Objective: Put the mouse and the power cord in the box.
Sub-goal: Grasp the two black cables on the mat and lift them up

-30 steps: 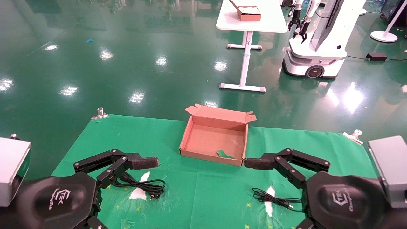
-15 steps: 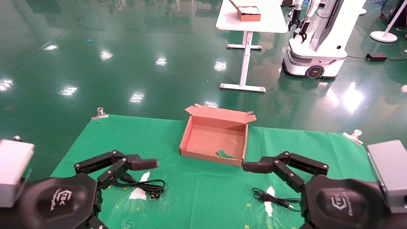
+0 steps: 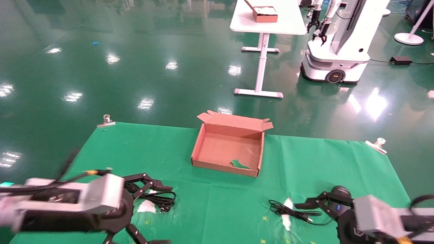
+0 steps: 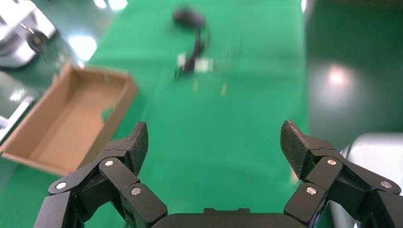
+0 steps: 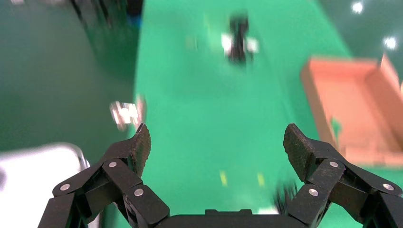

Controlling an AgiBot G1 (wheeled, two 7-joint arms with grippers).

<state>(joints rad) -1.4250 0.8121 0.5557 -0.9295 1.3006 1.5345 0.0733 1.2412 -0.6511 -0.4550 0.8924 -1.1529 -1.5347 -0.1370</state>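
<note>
The brown box (image 3: pixel 223 167) lies open at the middle of the green cloth, with a green scrap (image 3: pixel 239 164) inside. The coiled power cord (image 3: pixel 159 198) lies at the front left, right beside my left gripper (image 3: pixel 168 214), which is open, empty and points across the table. The black mouse (image 3: pixel 339 191) sits at the front right, its thin cable (image 3: pixel 291 211) trailing left. My right gripper (image 3: pixel 305 227) is low beside it, open and empty. The left wrist view shows the mouse (image 4: pixel 189 18) far ahead and the box (image 4: pixel 62 123) nearer, at the left. In the right wrist view the power cord (image 5: pixel 239 33) is far ahead.
Metal clips (image 3: pixel 106 120) (image 3: pixel 378 142) pin the cloth's far corners. White patches (image 3: pixel 147 205) show through the cloth near both cables. Beyond the table are a white table (image 3: pixel 268 23) with a smaller box and another robot (image 3: pixel 339 51).
Both arms dropped low toward the table's front and turned at the wrist. Both grippers stayed open. The mouse, earlier hidden behind the right arm, now shows.
</note>
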